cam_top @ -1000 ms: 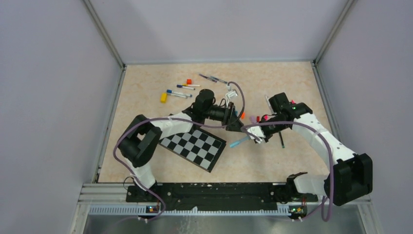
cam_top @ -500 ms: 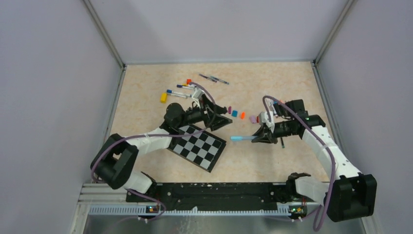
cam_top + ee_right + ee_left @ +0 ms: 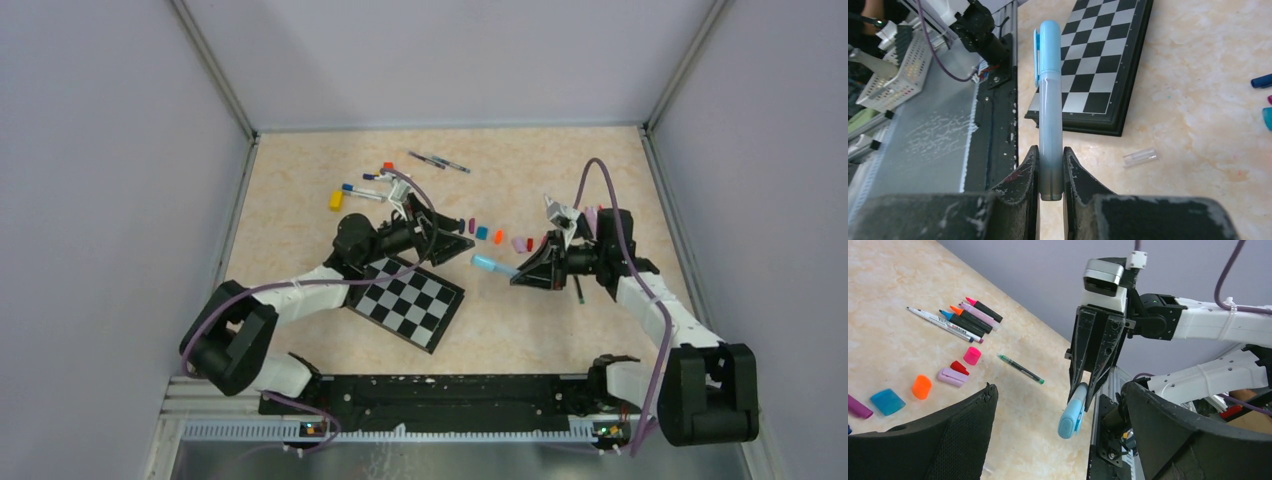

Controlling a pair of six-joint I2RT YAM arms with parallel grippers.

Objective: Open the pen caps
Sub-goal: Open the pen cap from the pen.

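Pen cap (image 3: 1048, 50), light blue, on pen (image 3: 1050, 115) pinched in right gripper (image 3: 1050, 152), facing wide-open left gripper (image 3: 458, 246).

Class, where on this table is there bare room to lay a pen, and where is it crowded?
Bare table lies in front, between the checkerboard and the right arm's base, and in the far right corner. Crowded: the loose caps mid-table and the pens at far left.

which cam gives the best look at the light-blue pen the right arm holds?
Right wrist: the light-blue pen runs up mid-frame, cap on, barrel clamped between the jaws of the right gripper. Left wrist shows its capped end poking out below those jaws. Top external shows only a small blue sliver.
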